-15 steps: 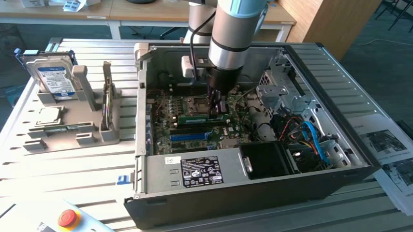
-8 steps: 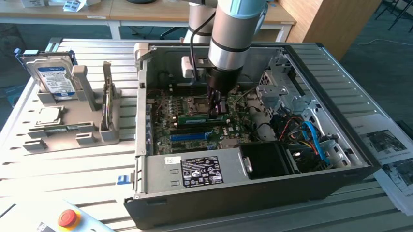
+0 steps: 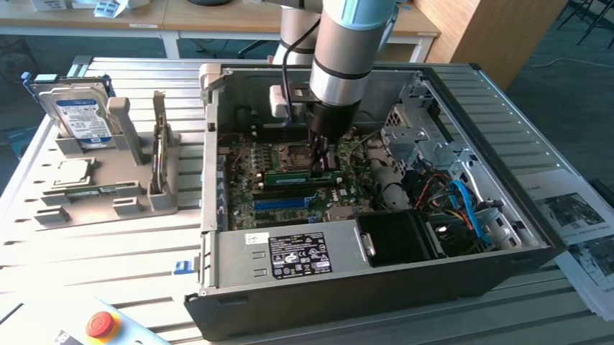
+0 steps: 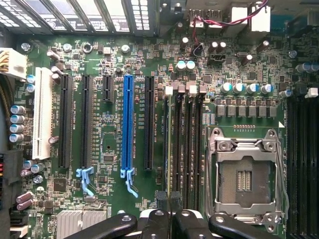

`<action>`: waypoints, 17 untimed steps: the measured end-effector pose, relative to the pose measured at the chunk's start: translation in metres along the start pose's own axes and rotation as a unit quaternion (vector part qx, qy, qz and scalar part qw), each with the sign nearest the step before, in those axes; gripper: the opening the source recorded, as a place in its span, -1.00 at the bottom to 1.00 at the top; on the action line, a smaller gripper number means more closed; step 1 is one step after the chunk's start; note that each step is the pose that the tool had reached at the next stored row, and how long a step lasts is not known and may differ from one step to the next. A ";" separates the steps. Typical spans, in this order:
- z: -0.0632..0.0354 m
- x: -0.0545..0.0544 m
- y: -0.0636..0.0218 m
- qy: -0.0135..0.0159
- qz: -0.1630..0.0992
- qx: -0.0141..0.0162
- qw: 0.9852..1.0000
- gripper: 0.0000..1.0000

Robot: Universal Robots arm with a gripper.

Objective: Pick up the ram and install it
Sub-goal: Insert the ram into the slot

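The ram (image 3: 302,175) is a long green stick lying along the memory slots of the motherboard (image 3: 278,201) inside the open computer case (image 3: 384,287). My gripper (image 3: 320,159) reaches straight down onto it from above and is shut on its upper edge. In the wrist view the ram (image 4: 167,149) shows edge-on as a thin pale-green line running away from my gripper (image 4: 169,219), over the memory slot closest to the black expansion slots. I cannot tell how deep it sits in that slot.
An empty CPU socket (image 4: 246,174) lies beside the memory slots, and a blue slot (image 4: 127,124) on the other side. A power supply (image 3: 287,255), drive cage (image 3: 427,136) and blue cables (image 3: 465,205) crowd the case. Outside, a grey fixture (image 3: 96,194) holds a hard drive (image 3: 82,115).
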State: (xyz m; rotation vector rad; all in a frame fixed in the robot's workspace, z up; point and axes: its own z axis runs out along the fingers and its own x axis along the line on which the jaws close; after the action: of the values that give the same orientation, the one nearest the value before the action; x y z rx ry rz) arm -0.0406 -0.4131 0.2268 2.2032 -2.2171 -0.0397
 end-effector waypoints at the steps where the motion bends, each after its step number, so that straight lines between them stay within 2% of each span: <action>1: 0.0002 0.000 0.0000 0.000 0.000 0.000 1.000 -0.76; 12: 0.0004 0.000 0.0001 0.000 0.000 0.000 1.000 -0.75; 14: 0.0004 0.000 0.0000 0.000 0.000 0.000 1.000 -0.51; 16: 0.0004 0.000 0.0001 0.000 0.000 0.000 1.000 -0.51; 17: 0.0004 0.000 0.0001 0.000 0.000 0.000 1.000 -0.38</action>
State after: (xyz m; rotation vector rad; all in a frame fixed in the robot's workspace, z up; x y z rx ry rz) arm -0.0406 -0.4131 0.2264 2.2031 -2.2172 -0.0397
